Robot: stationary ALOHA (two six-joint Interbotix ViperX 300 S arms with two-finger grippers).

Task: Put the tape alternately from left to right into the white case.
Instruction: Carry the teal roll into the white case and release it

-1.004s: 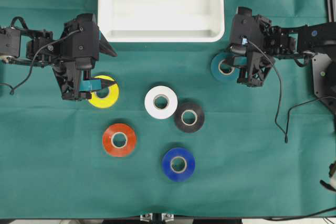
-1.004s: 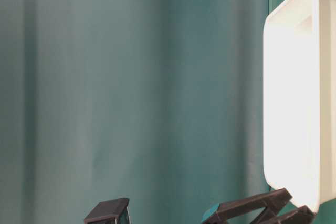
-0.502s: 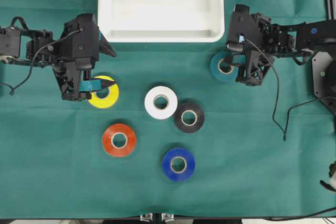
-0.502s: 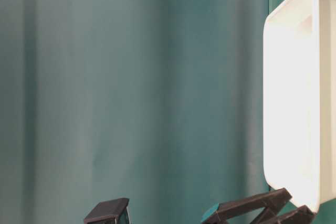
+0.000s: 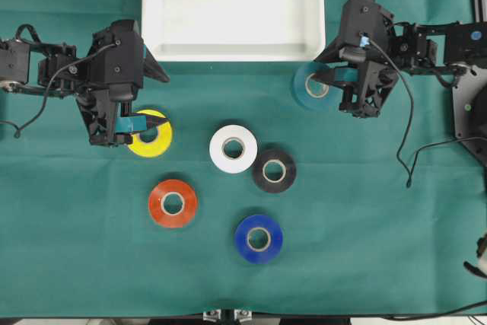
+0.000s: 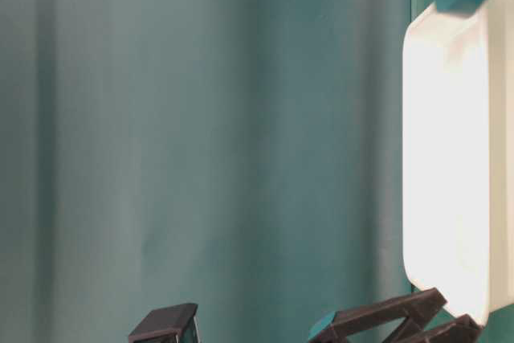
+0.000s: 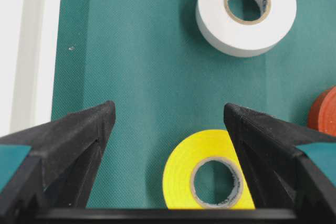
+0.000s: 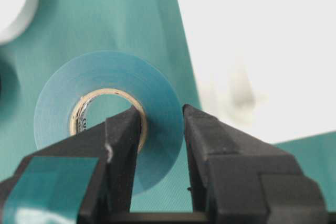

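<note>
teal roll gripped by r arm near case corner

r gripper (image 8: 157, 129) is clamped on the wall of the teal ring-shaped tape roll (image 5: 310, 87), one finger inside its pale core, one outside. the roll sits just off the front right corner of the shallow white rectangular plastic case (image 5: 232, 52). l gripper (image 7: 168, 124) hangs w/ jaws wide apart over the yellow tape roll (image 7: 208, 173), not touching it. white roll (image 5: 233, 148) and black roll (image 5: 274, 170) touch mid-table; orange-red roll (image 5: 173, 203) and blue roll (image 5: 259, 238) lie apart on the green cloth (image 5: 365, 218), nearer the front edge.
</note>
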